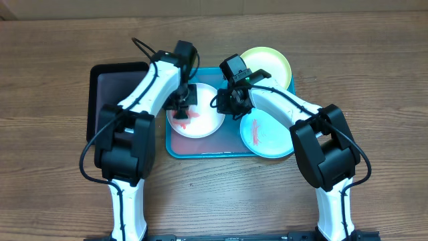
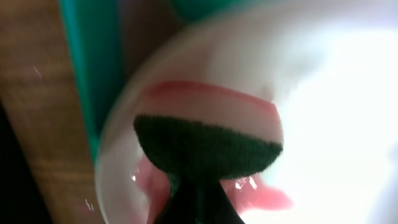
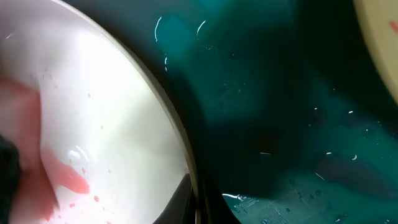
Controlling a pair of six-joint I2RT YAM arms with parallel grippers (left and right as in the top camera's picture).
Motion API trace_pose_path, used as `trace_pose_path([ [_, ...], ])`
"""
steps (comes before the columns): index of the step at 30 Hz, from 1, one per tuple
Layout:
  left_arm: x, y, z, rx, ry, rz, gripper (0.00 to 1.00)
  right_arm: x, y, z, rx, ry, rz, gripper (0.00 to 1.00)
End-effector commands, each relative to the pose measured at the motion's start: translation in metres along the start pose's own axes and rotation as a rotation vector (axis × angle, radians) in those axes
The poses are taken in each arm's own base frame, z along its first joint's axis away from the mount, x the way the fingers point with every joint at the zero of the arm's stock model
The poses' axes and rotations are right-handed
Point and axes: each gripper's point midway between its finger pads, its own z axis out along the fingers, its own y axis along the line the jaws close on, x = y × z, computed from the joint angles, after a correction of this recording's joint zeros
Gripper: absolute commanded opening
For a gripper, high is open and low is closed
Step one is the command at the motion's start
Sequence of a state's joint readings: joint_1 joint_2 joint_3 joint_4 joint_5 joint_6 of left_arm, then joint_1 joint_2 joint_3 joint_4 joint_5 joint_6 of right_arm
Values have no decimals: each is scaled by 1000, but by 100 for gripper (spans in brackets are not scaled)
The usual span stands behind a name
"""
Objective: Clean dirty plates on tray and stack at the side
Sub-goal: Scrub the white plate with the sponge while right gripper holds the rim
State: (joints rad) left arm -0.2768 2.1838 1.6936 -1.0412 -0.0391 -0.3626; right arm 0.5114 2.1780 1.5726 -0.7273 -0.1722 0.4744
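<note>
White plate (image 1: 200, 124): lay in the left half of the tray (image 1: 200, 152), red smears (image 2: 211, 102) across its near-left part.
Aqua plate (image 1: 267, 137): sat at the tray's front right corner, faint red marks on it, overhanging the rim.
Lime-green plate (image 1: 267, 63): rested at the back right corner, partly over the rim.
Left gripper (image 1: 179, 102): hung over the white plate, closed on a dark green pad (image 2: 205, 149) pressed flat against the smeared surface.
Right gripper (image 1: 234, 102): was low at the white plate's right edge; its pincer was closed.
Black tray (image 1: 110, 87): lay just left of the turquoise one.
Table (image 1: 53, 167): wood-grained, beneath everything.
</note>
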Motion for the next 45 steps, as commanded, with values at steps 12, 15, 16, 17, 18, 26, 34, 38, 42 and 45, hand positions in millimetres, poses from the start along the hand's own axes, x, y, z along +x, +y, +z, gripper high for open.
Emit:
trace_pose_path([
  [12, 50, -40, -14, 98, 183, 74, 4, 4, -20, 17, 52, 30, 26, 4],
  [15, 38, -54, -13, 122, 116, 97, 4, 5, -18, 17, 43, 35, 26, 4],
  [16, 32, -57, -12, 133, 88, 99, 4, 5, -18, 17, 43, 36, 26, 4],
  [17, 23, -59, -12, 135, 52, 90, 4, 5, -18, 17, 44, 37, 26, 4],
  [18, 14, -58, -12, 120, 14, 70, 4, 5, -19, 17, 45, 38, 26, 4],
  [26, -30, -5, -15, -140, -195, -94, 4, 5, -18, 17, 44, 36, 26, 4],
  [34, 38, -5, -13, -109, 110, -8, 4, 4, -20, 17, 45, 36, 31, 4],
  [38, 53, -37, -14, 86, 191, 113, 4, 3, -21, 16, 44, 35, 33, 4],
  [42, 21, -53, -12, 136, 56, 120, 4, 5, -20, 16, 40, 42, 34, 4],
  [45, -12, -54, -12, 110, -87, 74, 4, 5, -20, 16, 41, 44, 34, 4],
])
